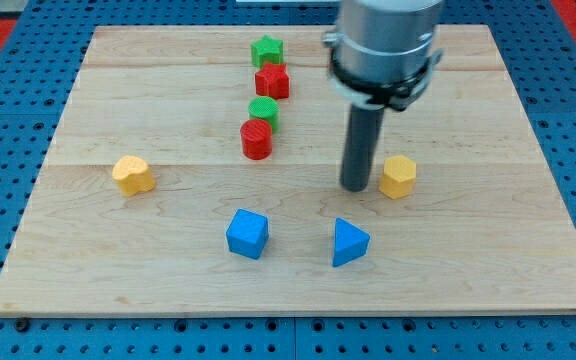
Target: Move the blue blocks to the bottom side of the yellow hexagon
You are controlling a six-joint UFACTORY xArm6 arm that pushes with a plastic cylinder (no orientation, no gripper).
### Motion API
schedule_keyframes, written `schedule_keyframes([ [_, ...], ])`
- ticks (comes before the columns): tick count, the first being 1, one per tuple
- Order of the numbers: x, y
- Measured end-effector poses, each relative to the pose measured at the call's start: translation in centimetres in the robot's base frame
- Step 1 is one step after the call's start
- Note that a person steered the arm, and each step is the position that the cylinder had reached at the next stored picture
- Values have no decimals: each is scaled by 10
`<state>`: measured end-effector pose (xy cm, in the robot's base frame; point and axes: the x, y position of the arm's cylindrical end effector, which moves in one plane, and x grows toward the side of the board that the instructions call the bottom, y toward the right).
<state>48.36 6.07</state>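
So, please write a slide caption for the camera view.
My tip beside yellow hexagon, above blue cube and blue triangle.

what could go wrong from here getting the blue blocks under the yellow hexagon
1. My tip sits just left of the yellow hexagon block; a small drift toward the view's right could knock the target itself away.
2. The blue triangular block has slanted faces, so a push may spin it or slip off.
3. The blue cube lies farther left and could veer off course on its longer push.
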Motion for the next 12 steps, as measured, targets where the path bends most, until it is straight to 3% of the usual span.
schedule_keyframes([
  [1, 3, 66],
  [3, -41, 102],
  [4, -125, 98],
  [5, -128, 118],
  [7, 9, -32],
  [8, 8, -125],
  [9, 55, -157],
  [11, 73, -8],
  [12, 93, -3],
])
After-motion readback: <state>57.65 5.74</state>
